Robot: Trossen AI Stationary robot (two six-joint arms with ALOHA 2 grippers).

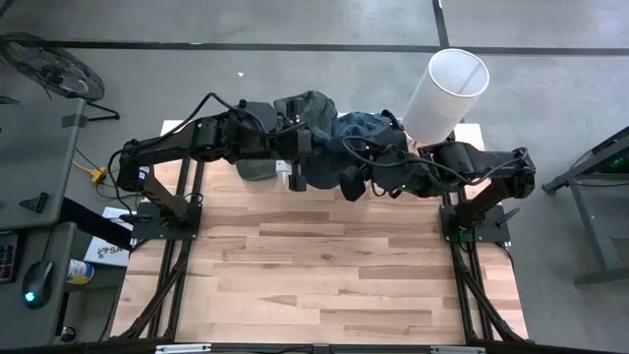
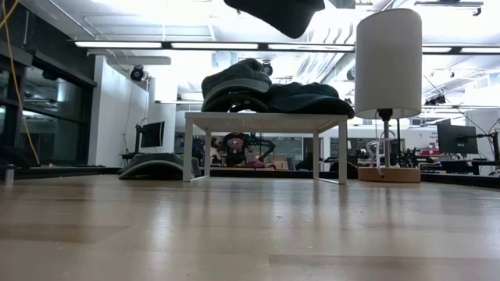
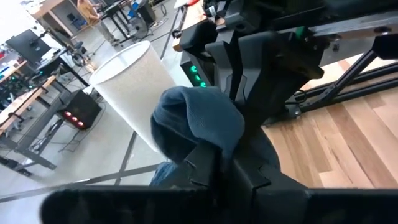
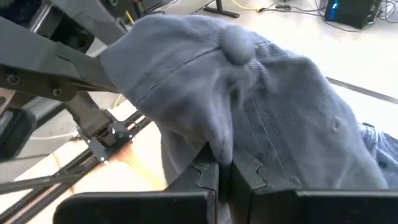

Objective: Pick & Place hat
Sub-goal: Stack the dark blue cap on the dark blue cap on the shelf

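A blue-grey cloth cap [image 2: 273,12] hangs high above the table between my two grippers, over the far middle of the table. My left gripper [image 3: 217,158] and my right gripper [image 4: 225,163] are both shut on it, facing each other from opposite sides. In the high view the arms meet there, with the left gripper [image 1: 293,175] close to the right gripper [image 1: 346,185]. More hats [image 2: 269,94] lie piled on a white platform [image 2: 266,117] at the table's far edge. My left gripper pinches a fold of the cap's blue cloth [image 3: 208,146] between its two fingers, coming level from the table's left. The cap [image 3: 199,121] bulges beyond the fingertips, clear of the table. My right gripper pinches a fold of the cap's crown [image 4: 214,149] between its two fingers, coming from the table's right. The crown's top button [image 4: 238,40] shows beyond the fingers, and the cap is lifted clear.
A tall white cylinder [image 1: 447,90] stands on a wooden base at the far right, beside the right arm. A grey-green hat [image 1: 305,106] and a blue hat [image 1: 366,128] lie on the platform. The wooden tabletop [image 1: 324,265] stretches toward the near edge.
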